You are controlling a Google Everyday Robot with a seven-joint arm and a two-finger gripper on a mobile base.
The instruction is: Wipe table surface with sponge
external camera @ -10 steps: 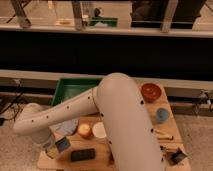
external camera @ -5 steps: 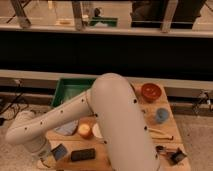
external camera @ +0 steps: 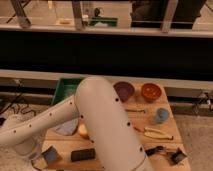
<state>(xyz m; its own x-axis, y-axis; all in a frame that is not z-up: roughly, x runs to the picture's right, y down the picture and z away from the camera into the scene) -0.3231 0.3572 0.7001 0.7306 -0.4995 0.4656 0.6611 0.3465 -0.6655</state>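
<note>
Gripper (external camera: pixel 42 160) sits low at the near left corner of the counter (external camera: pixel 150 120), closed on the sponge (external camera: pixel 51 155), which tilts against the wood. Just right of it lies a black block (external camera: pixel 82 154). Farther back rest a pale cloth (external camera: pixel 67 128) and a green tray (external camera: pixel 65 90); a purple bowl (external camera: pixel 124 91) and an orange bowl (external camera: pixel 151 91) stand at the far edge

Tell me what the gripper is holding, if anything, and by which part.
The gripper, low over the front-left corner of the table surface, is shut on the sponge. It seems to grip the sponge's left end, but the exact contact is hidden.
</note>
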